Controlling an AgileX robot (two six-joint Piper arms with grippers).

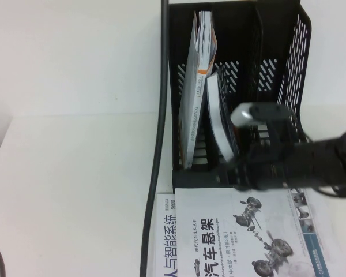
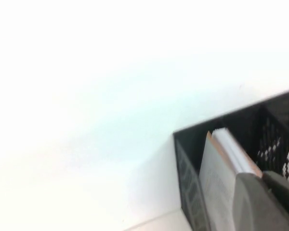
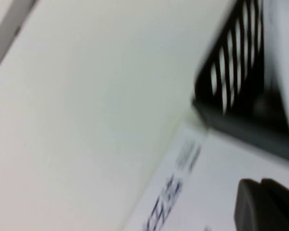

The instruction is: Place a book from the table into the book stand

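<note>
The black book stand (image 1: 288, 69) is at the back of the white table (image 1: 75, 173). The dark book (image 1: 218, 118) leans inside the stand, with its white page edges facing me, next to the slot's left-hand book. My right gripper (image 1: 235, 172) reaches in from the right and sits at the book's near lower end, against the stand's front edge. In the right wrist view my right gripper (image 3: 265, 207) hangs over a white book, with the stand (image 3: 241, 72) close by. My left gripper (image 2: 265, 202) shows only in the left wrist view, beside the stand (image 2: 188, 163).
A white book with an orange-edged spine (image 1: 197, 86) leans in the stand's left slot. A white book with car-suspension drawings (image 1: 230, 236) lies in front of the stand, on another white book (image 1: 164, 242). A black cable (image 1: 160, 115) runs down past the stand's left side.
</note>
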